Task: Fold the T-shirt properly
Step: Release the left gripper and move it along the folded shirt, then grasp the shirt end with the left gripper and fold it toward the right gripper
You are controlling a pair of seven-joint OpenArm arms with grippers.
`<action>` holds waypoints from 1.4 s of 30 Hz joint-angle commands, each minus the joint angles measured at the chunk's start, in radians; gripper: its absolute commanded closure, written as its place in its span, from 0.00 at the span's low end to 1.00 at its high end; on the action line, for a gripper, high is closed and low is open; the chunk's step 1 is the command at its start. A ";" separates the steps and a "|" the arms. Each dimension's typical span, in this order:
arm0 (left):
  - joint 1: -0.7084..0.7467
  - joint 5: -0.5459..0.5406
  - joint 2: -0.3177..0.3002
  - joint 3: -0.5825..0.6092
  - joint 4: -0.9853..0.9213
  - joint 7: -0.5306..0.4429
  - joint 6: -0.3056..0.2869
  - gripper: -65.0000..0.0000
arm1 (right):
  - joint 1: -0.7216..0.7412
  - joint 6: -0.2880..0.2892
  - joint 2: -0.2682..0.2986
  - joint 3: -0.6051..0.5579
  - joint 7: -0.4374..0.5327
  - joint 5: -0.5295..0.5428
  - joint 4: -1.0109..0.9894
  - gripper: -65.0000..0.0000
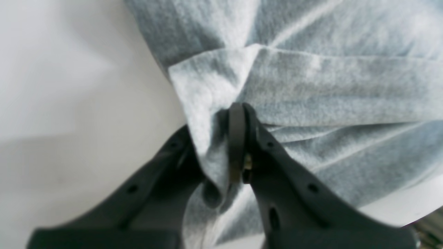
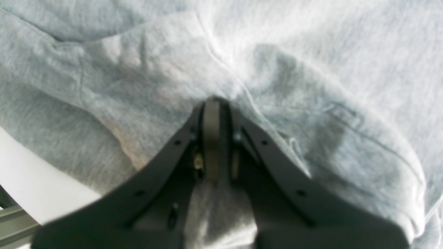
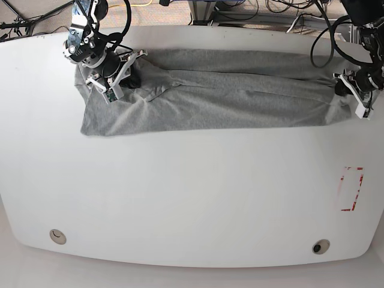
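Up close, the left gripper (image 1: 238, 114) has its two dark fingers (image 1: 236, 138) pressed together at the tips, with a bunched corner of the shirt (image 1: 311, 93) pinched between them. Grey cloth wraps down over the near side of the fingers and fans out beyond the tips in layered folds. Off to one side of the fingers lies the bare white table (image 1: 69, 103).

Likewise, the right gripper (image 2: 214, 103) has its fingers (image 2: 211, 138) closed tight, tips buried in a rumpled mound of shirt (image 2: 145, 76). Fabric is gathered right at the tips and more hangs between the finger bases, so it is nipping the cloth. A stitched seam runs away from the tips across the fabric, and a sliver of table (image 2: 38, 186) shows beside the near finger.

Farther out, the base view shows the shirt (image 3: 228, 99) stretched as a long folded band across the far half of the table (image 3: 192, 204), well apart from the near edge. The right gripper (image 3: 114, 75) sits on one end of the band, the left gripper (image 3: 354, 87) on the other end. A red-outlined rectangle (image 3: 351, 189) is marked on the table nearer than the left gripper, apart from the cloth.
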 commanded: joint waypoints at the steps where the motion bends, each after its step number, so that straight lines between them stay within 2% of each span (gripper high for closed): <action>1: 0.021 -0.011 -0.026 -0.009 0.128 -0.017 0.000 1.00 | -0.002 -0.002 0.006 0.003 -0.027 -0.025 0.012 0.95; 6: 0.077 -0.010 -0.025 0.001 0.334 -0.014 0.000 1.00 | -0.002 -0.002 0.006 0.003 -0.027 -0.025 0.012 0.95; 13: 0.156 -0.010 -0.025 0.085 0.536 -0.014 0.000 1.00 | -0.002 -0.002 0.006 0.003 -0.027 -0.025 0.012 0.95; 25: 0.153 -0.087 -0.019 0.350 0.585 -0.014 0.000 1.00 | -0.001 -0.002 0.005 0.000 -0.027 -0.025 0.012 0.95; 28: 0.121 -0.108 0.023 0.399 0.582 -0.013 0.000 1.00 | -0.002 -0.002 0.005 0.000 -0.027 -0.025 0.012 0.95; 36: 0.052 -0.102 0.152 0.418 0.578 -0.013 0.000 1.00 | -0.002 -0.002 0.005 0.000 -0.027 -0.025 0.012 0.95; 42: 0.006 -0.042 0.190 0.505 0.572 -0.013 0.034 1.00 | -0.002 -0.002 -0.026 0.002 -0.027 -0.033 0.012 0.95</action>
